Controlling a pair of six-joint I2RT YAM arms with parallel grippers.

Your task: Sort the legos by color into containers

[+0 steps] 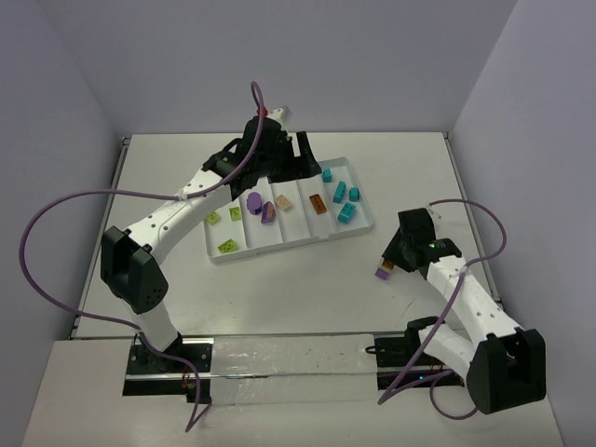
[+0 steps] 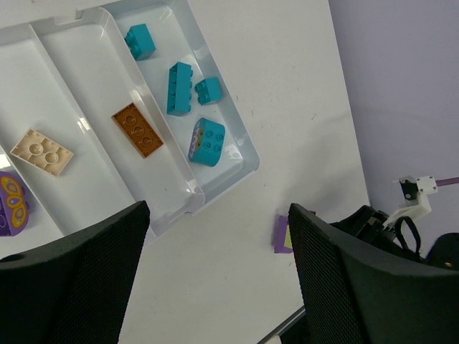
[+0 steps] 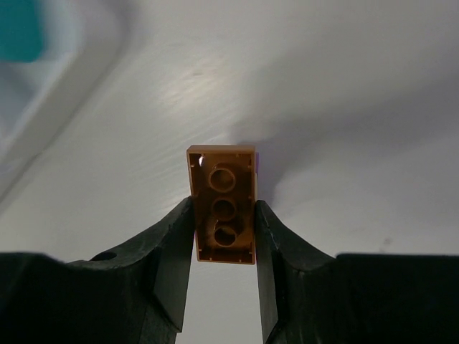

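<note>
The white tray (image 1: 363, 226) holds lime green legos (image 1: 227, 246) in its left compartment, then purple (image 1: 253, 201), tan (image 1: 284, 202), orange-brown (image 1: 318, 204) and teal (image 1: 345, 212) ones. My left gripper (image 1: 291, 158) is open and empty, above the tray's far edge; its wrist view shows the teal legos (image 2: 206, 141), an orange-brown plate (image 2: 137, 130) and a tan plate (image 2: 41, 152). My right gripper (image 3: 224, 208) is shut on an orange-brown lego (image 3: 222, 215), underside facing the camera, low over the table right of the tray. A purple lego (image 1: 384, 272) sits right at it, also in the left wrist view (image 2: 280, 233).
The tray lies slanted at the table's middle back. My right arm's elbow and purple cable (image 1: 475, 270) stand at the right. Walls close the table at the back and both sides. Bare table (image 1: 307, 298) lies between the tray and the arm bases.
</note>
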